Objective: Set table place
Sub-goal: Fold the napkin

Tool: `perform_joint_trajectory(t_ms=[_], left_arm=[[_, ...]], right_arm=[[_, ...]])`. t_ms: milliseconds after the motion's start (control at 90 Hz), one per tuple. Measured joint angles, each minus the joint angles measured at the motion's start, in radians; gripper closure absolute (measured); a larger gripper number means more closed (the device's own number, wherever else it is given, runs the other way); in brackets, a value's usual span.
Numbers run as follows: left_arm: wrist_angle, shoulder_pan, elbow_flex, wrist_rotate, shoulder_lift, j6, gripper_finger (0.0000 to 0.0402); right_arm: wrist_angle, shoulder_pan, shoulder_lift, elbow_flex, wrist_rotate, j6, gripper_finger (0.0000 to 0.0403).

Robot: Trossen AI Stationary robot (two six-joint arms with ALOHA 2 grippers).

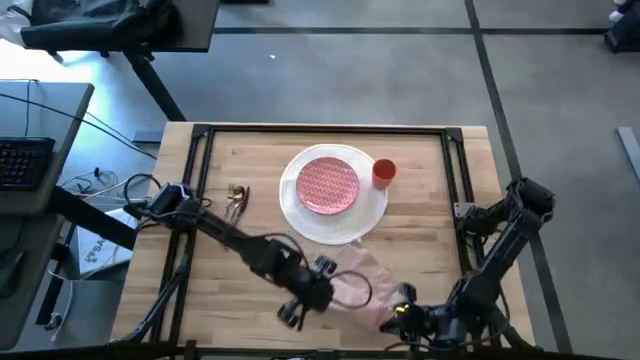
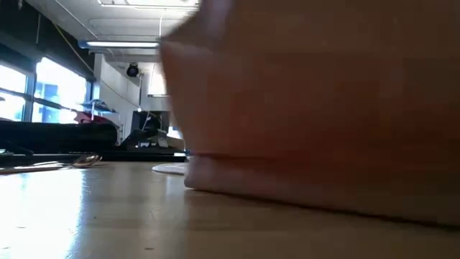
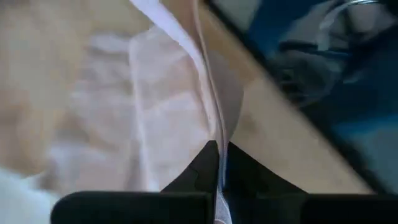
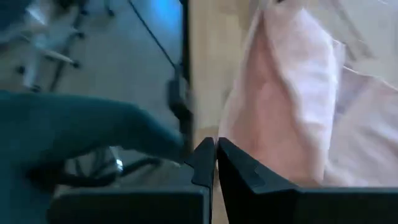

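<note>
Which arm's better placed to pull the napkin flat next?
Probably either: the left gripper is shut on a fold of the napkin. The right gripper is shut too, apparently holding an edge of the cloth.

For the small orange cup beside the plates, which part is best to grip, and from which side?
Probably the rim and wall of the orange cup, taken from above with the jaws across its width. It stands upright with its mouth open upward. Come from the side away from the white plate, where bare table gives room.
</note>
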Motion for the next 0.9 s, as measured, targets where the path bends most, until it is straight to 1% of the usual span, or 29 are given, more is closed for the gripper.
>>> perform_joint_trajectory(t_ms=[111,256,356,422,511,622,700,789,844,900], left_arm=[[-0.003,-0.026,0.0,-0.023,0.0,-0.022,0.0402],[0.0,-0.021,0.0,-0.073,0.0,-0.05,0.0402],[-0.001,-0.009,0.0,-0.075,0.0,-0.055,0.0402],[-0.001,-0.005,0.0,-0.075,0.0,-0.052,0.0401],[0.0,-0.004,0.0,-0.067,0.0,-0.034,0.0401],[0.005,-0.005,0.0,0.035,0.0,-0.021,0.0401],[0.005,-0.01,0.0,0.112,0.0,-0.034,0.0401],[0.005,-0.014,0.0,0.165,0.0,-0.047,0.0401],[0.005,-0.019,0.0,0.168,0.0,-0.055,0.0401],[0.005,-0.021,0.0,0.165,0.0,-0.059,0.0401]], right_arm=[[0.017,-0.003,0.017,0.0,-0.005,-0.003,0.0403],[0.017,-0.008,0.059,0.0,0.001,-0.01,0.0402],[0.03,-0.018,0.087,0.0,0.007,-0.013,0.0386],[0.031,-0.036,0.106,0.0,0.025,-0.011,0.036],[0.03,-0.069,0.13,0.0,0.052,-0.028,0.0313],[0.048,-0.131,0.146,0.0,0.051,-0.095,0.0246],[0.121,-0.179,0.158,0.0,-0.003,-0.211,0.0203],[0.202,-0.232,0.17,0.0,-0.13,-0.314,0.0169],[0.199,-0.251,0.178,0.0,-0.197,-0.336,0.0158],[0.141,-0.259,0.19,0.0,-0.214,-0.308,0.0154]])
